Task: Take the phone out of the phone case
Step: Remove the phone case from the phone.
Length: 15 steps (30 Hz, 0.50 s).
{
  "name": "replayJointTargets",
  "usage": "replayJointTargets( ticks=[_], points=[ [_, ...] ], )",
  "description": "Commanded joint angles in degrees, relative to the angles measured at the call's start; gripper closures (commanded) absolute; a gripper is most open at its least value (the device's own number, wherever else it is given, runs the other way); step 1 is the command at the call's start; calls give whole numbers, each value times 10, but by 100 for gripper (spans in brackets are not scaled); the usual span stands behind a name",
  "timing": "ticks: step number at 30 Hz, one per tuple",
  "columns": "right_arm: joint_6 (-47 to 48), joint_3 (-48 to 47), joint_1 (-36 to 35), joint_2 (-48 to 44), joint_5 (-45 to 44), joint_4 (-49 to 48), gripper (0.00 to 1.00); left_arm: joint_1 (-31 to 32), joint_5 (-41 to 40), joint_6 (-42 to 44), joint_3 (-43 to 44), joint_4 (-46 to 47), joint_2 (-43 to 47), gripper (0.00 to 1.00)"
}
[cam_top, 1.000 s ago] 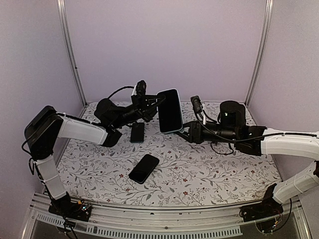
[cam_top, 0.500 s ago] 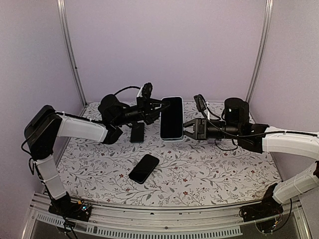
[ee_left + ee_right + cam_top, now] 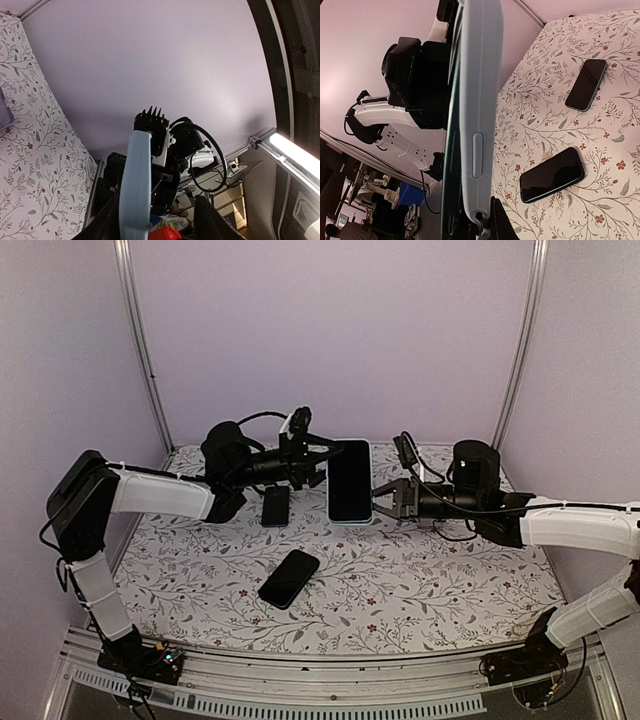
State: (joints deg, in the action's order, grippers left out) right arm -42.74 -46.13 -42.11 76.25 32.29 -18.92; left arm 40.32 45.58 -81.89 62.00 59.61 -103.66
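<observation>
left gripper (image 3: 318, 462) opening at the light-blue phone case (image 3: 351, 481) left edge, held upright; right gripper (image 3: 381, 502) straddles its lower-right corner, clamping it

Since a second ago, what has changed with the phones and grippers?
The cased phone, tilted a second ago, has been swung upright and shifted slightly right. The left gripper followed it right, and the right gripper drew back a little to the right. The left gripper has opened, and the right one has closed on the phone's edge. The far phone and near phone on the table did not move.
</observation>
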Motion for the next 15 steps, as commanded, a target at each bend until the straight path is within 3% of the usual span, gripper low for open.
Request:
replayJointTargets(
  ticks=[1, 7, 10, 15],
  points=[
    [-31, 8, 17, -1, 7, -73, 100, -11, -8, 42, -7, -70, 42, 45],
    [-44, 9, 26, 7, 15, -103, 100, -21, -51, 145, -3, -264, 95, 26],
    [-45, 8, 30, 15, 17, -114, 100, -28, -67, 181, -4, -330, 120, 22],
    [-44, 8, 42, 19, 7, -134, 100, -38, -62, 185, -34, -350, 149, 22]
  ],
)
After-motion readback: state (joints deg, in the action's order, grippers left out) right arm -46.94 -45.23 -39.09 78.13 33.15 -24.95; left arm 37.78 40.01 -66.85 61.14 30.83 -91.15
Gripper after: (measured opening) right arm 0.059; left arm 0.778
